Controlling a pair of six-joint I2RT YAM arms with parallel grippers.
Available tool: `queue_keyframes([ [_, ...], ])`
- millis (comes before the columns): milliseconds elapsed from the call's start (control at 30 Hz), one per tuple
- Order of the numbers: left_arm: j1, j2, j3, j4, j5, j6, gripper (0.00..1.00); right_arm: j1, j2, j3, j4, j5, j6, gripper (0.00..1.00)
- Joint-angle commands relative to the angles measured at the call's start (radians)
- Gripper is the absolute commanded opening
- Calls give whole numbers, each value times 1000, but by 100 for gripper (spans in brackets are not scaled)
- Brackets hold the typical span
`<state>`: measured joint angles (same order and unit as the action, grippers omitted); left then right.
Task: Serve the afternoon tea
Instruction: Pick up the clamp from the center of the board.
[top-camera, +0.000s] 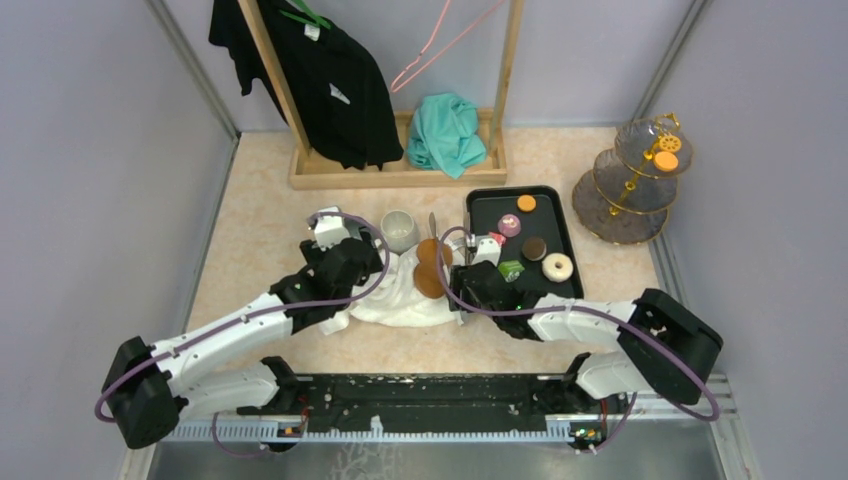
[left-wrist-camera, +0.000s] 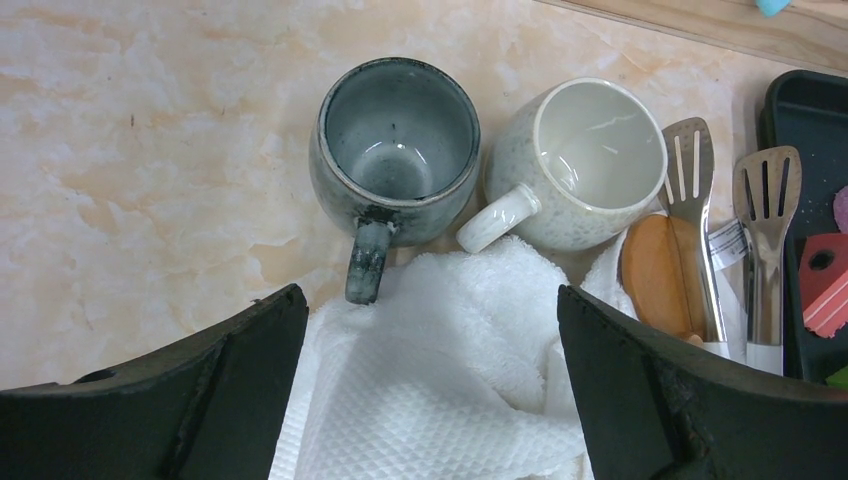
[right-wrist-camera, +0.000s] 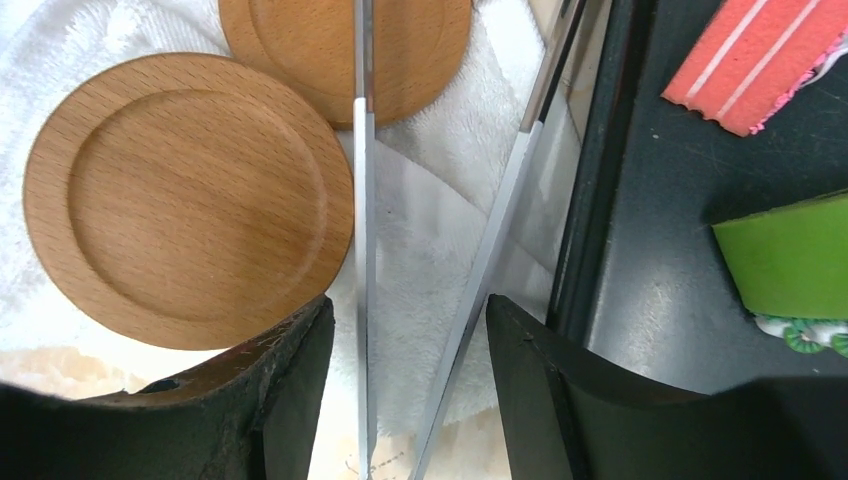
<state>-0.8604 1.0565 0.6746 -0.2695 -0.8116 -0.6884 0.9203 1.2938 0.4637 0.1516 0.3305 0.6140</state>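
Note:
The glass three-tier stand (top-camera: 635, 178) with its gold frame is at the far right and carries an orange disc (top-camera: 666, 160). More sweets lie in the black tray (top-camera: 484, 212): an orange disc (top-camera: 526, 203), a pink doughnut (top-camera: 510, 225), a white doughnut (top-camera: 557, 267) and a green piece (right-wrist-camera: 790, 255). The grey mug (left-wrist-camera: 395, 150) stands upright beside a white mug (left-wrist-camera: 585, 160). My left gripper (left-wrist-camera: 430, 295) hangs open over the white towel (left-wrist-camera: 440, 380), just short of the grey mug's handle. My right gripper (right-wrist-camera: 408, 305) is open, one finger on each side of the metal tongs (right-wrist-camera: 362, 230), not touching them.
Two wooden coasters (right-wrist-camera: 190, 195) lie on the towel left of the tongs. The tray's rim (right-wrist-camera: 600, 200) runs close by my right finger. A wooden clothes rack (top-camera: 400, 175) with a black shirt and teal cloth stands at the back.

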Motion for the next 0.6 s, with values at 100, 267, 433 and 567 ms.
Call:
queue_keyframes([
  [100, -8, -31, -25, 25, -26, -16, 99, 11, 67, 34, 41, 28, -2, 56],
  [267, -10, -38, -32, 27, -25, -19, 99, 11, 88, 48, 41, 54, -6, 51],
  [433, -10, -41, -34, 28, -27, -21, 99, 16, 91, 57, 41, 67, -23, 46],
  [567, -12, -45, -33, 29, -31, -24, 99, 57, 72, 84, 4, 121, -44, 43],
])
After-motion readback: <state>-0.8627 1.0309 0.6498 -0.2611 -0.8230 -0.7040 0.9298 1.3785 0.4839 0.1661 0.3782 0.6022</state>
